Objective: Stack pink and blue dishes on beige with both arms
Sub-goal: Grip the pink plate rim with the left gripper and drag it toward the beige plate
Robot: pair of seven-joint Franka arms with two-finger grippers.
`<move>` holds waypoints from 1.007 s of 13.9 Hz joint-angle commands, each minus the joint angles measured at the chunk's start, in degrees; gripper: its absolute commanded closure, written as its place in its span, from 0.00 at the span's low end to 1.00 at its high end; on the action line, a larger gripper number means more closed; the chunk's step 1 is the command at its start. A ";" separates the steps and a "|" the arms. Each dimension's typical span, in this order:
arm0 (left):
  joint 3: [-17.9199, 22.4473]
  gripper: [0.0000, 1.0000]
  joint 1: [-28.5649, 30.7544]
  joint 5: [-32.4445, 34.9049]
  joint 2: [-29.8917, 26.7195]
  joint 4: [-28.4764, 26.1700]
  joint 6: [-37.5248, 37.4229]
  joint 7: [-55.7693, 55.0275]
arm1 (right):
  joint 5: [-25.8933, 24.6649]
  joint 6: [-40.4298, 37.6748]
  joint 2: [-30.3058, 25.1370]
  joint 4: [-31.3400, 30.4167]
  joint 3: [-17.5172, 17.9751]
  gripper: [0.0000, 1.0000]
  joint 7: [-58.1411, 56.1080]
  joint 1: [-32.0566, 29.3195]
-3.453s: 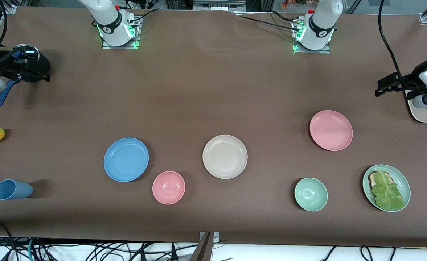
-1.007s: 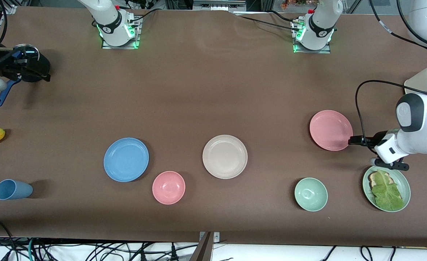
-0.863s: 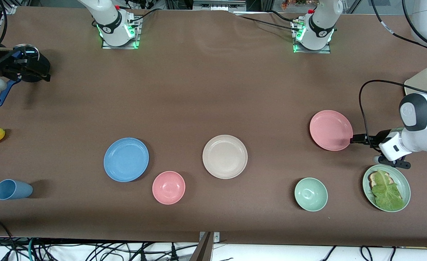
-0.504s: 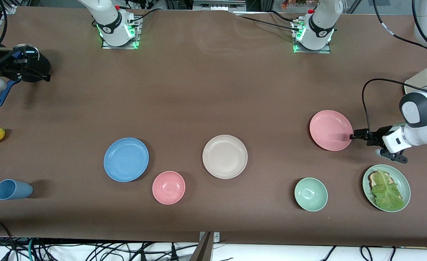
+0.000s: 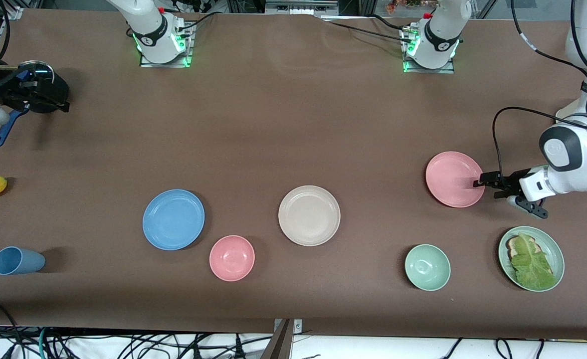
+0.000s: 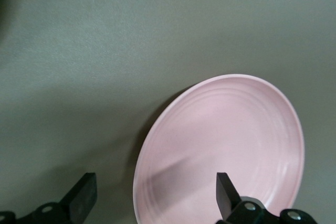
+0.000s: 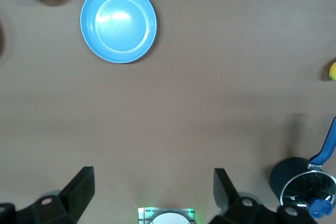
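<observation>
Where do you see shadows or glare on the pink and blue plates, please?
Left wrist view: dark streak of shadow across the pink plate, between the open left gripper fingers. Right wrist view: soft white glare patch on the blue plate.

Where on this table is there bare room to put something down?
A wide bare band runs between the arm bases and the row of plates. There is also a gap between the beige plate and the pink plate. It is crowded around the pink plate, where the open left gripper straddles its rim, and near the blue plate and pink bowl.
</observation>
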 commanded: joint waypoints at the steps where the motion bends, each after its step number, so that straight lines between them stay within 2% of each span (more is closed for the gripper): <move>1: -0.23 0.00 0.38 -4.98 -3.62 -7.56 5.49 6.38 | -0.26 -0.68 0.26 1.29 0.09 0.00 0.60 0.17; 7: -0.23 0.00 0.90 -6.41 -4.15 -8.90 5.86 9.65 | -0.43 -0.33 0.26 1.29 0.18 0.00 0.60 0.17; 14: 0.21 0.02 2.57 -7.98 -6.17 -13.37 5.85 9.56 | -0.70 -0.06 0.35 1.29 0.09 0.00 0.60 0.17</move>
